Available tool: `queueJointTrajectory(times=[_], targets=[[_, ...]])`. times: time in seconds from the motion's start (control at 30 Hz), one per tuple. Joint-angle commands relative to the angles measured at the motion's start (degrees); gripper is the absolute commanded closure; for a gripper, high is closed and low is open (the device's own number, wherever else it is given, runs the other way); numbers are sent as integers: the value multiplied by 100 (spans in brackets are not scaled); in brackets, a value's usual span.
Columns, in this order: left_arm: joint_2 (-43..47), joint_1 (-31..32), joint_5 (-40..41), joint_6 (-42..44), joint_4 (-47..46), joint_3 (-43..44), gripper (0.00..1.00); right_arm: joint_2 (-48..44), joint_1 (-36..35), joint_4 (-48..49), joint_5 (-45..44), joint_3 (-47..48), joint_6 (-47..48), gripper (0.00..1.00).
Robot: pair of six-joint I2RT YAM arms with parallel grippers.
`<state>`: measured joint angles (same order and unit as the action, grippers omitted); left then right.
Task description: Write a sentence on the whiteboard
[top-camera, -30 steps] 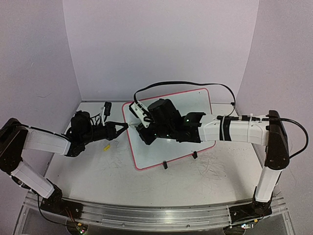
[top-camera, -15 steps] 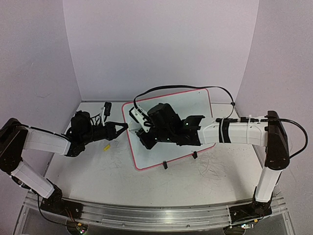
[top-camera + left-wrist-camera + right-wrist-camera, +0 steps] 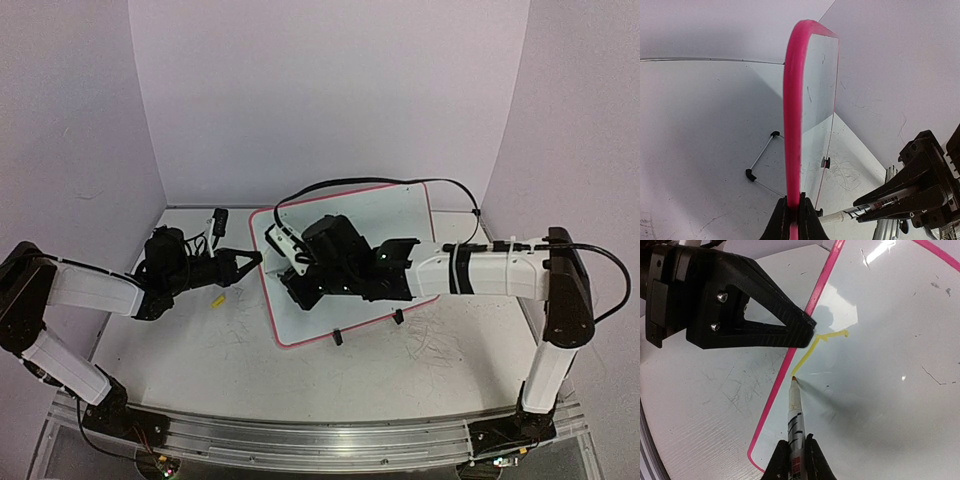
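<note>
The right claw (image 3: 796, 455) is clamped on a marker (image 3: 795, 412), tip touching the whiteboard (image 3: 880, 340) at the sentence (image 3: 815, 346), just a short yellow stroke near the pink rim. The left claw (image 3: 793, 206) pinches that rim, steadying the board propped on the bench (image 3: 190, 350). Too much push could tip it, or bump the claws together.
</note>
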<state>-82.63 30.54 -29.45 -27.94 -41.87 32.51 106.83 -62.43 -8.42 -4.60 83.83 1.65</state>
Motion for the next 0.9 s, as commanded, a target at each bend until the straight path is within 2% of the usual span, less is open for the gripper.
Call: queueJointTrajectory(times=[0.0, 0.87], targets=[[230, 4, -119, 158, -140, 10, 100, -555, 23, 168, 109, 2, -82, 100], [254, 4, -122, 184, -109, 27, 100, -52, 33, 183, -141, 353, -29, 100]])
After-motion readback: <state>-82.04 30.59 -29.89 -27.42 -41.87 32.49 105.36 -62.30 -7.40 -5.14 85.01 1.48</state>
